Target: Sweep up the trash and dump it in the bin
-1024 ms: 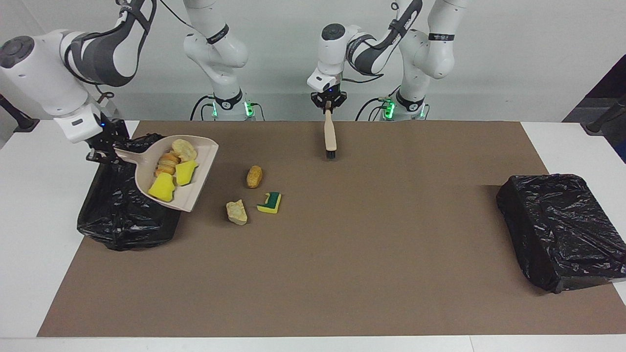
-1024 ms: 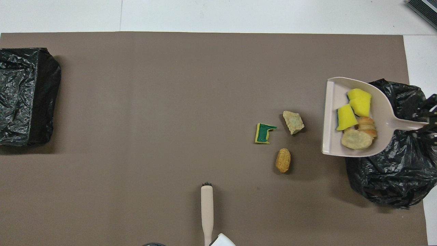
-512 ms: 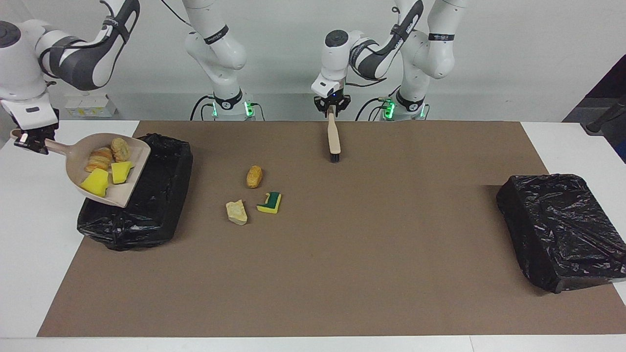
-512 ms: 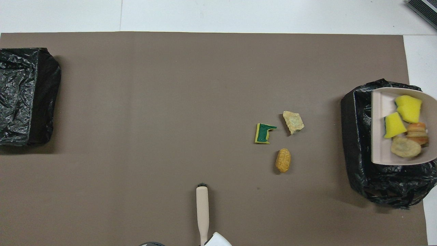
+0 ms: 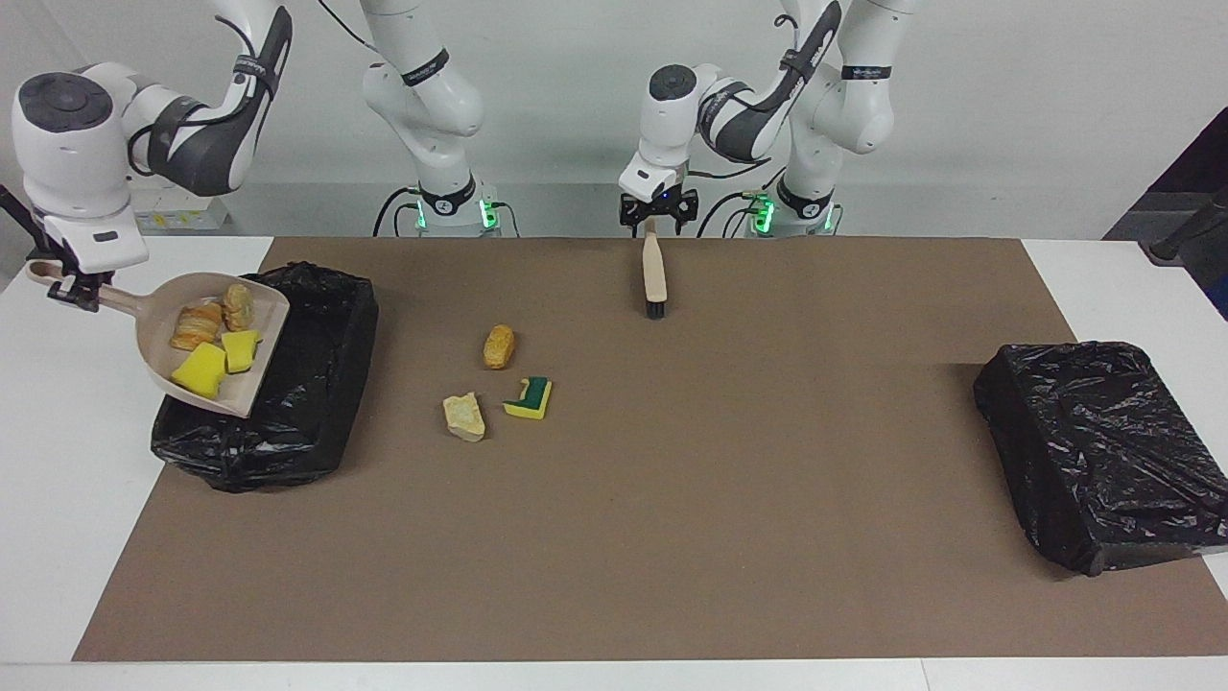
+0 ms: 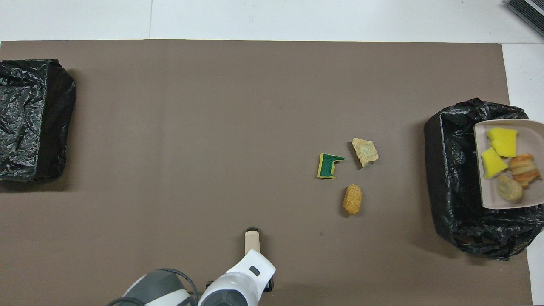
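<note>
Right gripper [image 5: 65,284]: clamped on the handle end of the dustpan [image 5: 254,369], held up over the open bin [image 5: 317,403] at the right arm's end of the table. The pan slopes lip-down toward the bin's mouth.

Dustpan load: four scraps, namely two yellow sponge chunks [image 5: 200,370] near the lip and two bread-like pieces [image 5: 197,324] nearer the handle. None has left the pan.

Loose trash on the brown mat [image 5: 672,537]: an orange bread piece [image 5: 498,346], a pale bread chunk [image 5: 464,417] and the green-and-yellow sponge [image 5: 529,397], grouped near one another between the bin and the brush.

Left gripper [image 5: 655,213]: over the handle end of the brush [image 5: 653,275], which lies flat on the mat near the robots, bristles pointing away from them. The fingers appear spread to either side of the handle's tip, so the brush looks released; contact cannot be told.

Second black bag-lined box [image 5: 1103,451]: at the left arm's end of the table, unused.

Step in hand, judged: tipping the load into the bin. Handling note: keep the lip over the middle of the opening rather than its rim, steepen the tilt gradually so the sponges slide first and the bread follows, and avoid dragging the lip on the loose liner. Three scraps would remain to sweep.
</note>
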Controlling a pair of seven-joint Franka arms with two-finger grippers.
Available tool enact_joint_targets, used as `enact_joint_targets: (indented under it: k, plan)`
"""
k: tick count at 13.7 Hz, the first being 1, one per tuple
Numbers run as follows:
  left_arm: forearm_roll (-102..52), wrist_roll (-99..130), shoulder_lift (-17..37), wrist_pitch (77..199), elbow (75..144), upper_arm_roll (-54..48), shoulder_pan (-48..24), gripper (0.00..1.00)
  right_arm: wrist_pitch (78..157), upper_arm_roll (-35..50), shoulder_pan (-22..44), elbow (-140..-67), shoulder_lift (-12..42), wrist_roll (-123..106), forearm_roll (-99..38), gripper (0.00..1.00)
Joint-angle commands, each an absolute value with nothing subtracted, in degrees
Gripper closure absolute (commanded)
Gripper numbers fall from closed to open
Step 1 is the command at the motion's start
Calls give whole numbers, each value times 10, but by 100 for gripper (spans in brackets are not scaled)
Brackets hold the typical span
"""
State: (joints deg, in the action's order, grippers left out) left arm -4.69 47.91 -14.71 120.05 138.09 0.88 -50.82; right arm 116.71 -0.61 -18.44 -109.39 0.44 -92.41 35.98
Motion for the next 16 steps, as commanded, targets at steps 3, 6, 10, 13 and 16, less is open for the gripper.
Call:
enact_joint_targets:
  k: [3, 6, 10, 13, 16]
  plan:
    - [-15, 339, -140, 1129, 1241, 5, -348, 0, 1155, -4, -182, -1114, -17, -899, 390, 100]
    - [6, 223, -111, 1108, 1178, 5, -254, 0, 1139, -4, -185, -1109, -32, -927, 390, 100]
    - [11, 93, -48, 1079, 1054, 6, -148, 0, 1093, -8, -199, -1097, -82, -1002, 374, 100]
    - [11, 21, -19, 1019, 959, 6, -88, 0, 1021, -5, -195, -1034, -85, -1029, 331, 100]
    - [5, -30, -21, 980, 932, 6, -69, 0, 962, 20, -187, -1019, -88, -941, 249, 100]
